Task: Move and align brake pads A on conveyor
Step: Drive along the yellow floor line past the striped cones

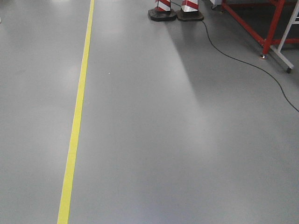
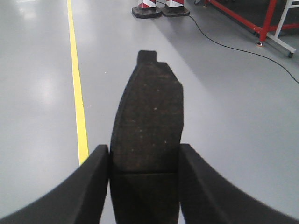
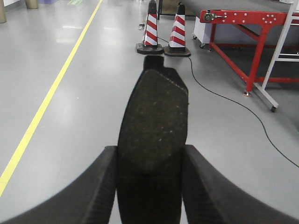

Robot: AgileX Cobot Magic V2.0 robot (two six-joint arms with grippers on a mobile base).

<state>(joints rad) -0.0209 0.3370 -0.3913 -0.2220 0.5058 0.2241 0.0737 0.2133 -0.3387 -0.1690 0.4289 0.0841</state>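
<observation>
In the left wrist view a dark grey brake pad (image 2: 148, 112) with a groove across its middle stands lengthwise between the fingers, and my left gripper (image 2: 145, 161) is shut on it, high above the grey floor. The right wrist view shows the same for another brake pad (image 3: 154, 121), clamped in my right gripper (image 3: 150, 161). Both pads point forward toward the traffic cones. The conveyor is at the upper right of the right wrist view. Neither gripper appears in the front view.
A yellow floor line (image 1: 77, 116) runs down the left of the grey floor. Two red-and-white cones (image 1: 175, 9) stand far ahead. A red metal frame (image 3: 247, 28) and a white stand (image 1: 287, 37) are at the right, with a black cable (image 1: 243, 60) trailing across the floor.
</observation>
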